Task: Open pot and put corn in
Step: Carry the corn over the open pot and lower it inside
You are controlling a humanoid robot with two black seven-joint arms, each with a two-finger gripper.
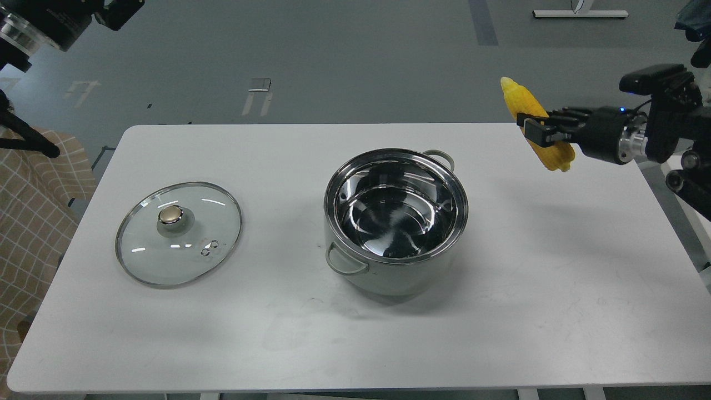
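Yellow corn (536,125), grey-green pot (395,222), white table (500,305), gold-knobbed clear lid (179,233), beige checked cloth (33,222)

No legible text — none anywhere.

White table (500,311): pot (395,222), lid (179,233).

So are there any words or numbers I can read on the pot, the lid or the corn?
None. The pot, the lid and the corn in the right gripper carry no readable text.
The white marks on the floor beyond the table are too blurred to read.
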